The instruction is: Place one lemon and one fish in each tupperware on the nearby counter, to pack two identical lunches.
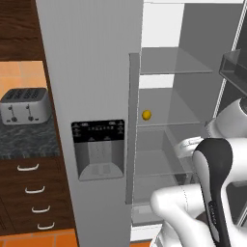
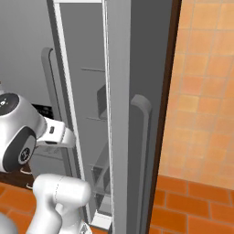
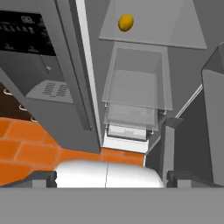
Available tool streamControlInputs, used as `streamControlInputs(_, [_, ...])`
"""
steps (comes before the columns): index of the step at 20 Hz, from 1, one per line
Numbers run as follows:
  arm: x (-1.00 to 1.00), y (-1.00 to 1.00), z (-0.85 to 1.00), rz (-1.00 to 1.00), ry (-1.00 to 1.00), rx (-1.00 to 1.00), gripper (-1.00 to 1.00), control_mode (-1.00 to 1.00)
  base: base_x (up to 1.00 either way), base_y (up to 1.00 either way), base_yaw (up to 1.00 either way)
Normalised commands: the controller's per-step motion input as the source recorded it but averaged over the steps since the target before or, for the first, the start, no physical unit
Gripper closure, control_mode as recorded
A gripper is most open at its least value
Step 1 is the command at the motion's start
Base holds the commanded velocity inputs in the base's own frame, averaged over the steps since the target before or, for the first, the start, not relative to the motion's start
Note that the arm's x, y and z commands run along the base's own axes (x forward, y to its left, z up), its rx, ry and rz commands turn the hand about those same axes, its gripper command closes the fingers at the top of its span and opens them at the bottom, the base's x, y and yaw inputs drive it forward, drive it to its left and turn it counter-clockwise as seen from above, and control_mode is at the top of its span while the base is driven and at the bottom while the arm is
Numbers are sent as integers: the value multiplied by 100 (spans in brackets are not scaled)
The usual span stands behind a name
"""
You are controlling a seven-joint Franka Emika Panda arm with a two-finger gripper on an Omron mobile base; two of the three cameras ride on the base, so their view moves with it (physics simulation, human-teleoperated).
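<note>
Wide-spread end effector (image 3: 107,177) tips, holding nothing, frame the hand view before an open fridge (image 1: 91,96). One lemon (image 1: 146,115) sits alone on a glass shelf (image 1: 169,120) inside, well apart from the arm. Packing looks barely begun: a toaster (image 1: 24,105) stands on the dark surface (image 1: 29,140) left of the fridge.

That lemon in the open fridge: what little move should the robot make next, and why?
Probably raise the hand and reach in toward the lemon. It sits alone on a glass shelf inside the open fridge, and in the hand view it lies well above and beyond the gripper, whose fingers stand wide apart and hold nothing. That is only a guess from this moment.
</note>
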Motion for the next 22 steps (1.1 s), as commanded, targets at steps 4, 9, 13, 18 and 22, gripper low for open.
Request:
streamControlInputs(4, [40,-12,-1,0,-5,0,-100,-100,0,0,0])
streamControlInputs(9, [43,-20,-2,14,-2,0,-100,-100,0,0,0])
streamControlInputs(13, [59,0,-22,17,0,0,-100,-100,0,0,0])
streamControlInputs(18, [47,-10,-21,18,-4,-1,-100,-100,0,0,0])
streamControlInputs(22, [57,-12,-6,10,-2,0,-100,-100,0,0,0])
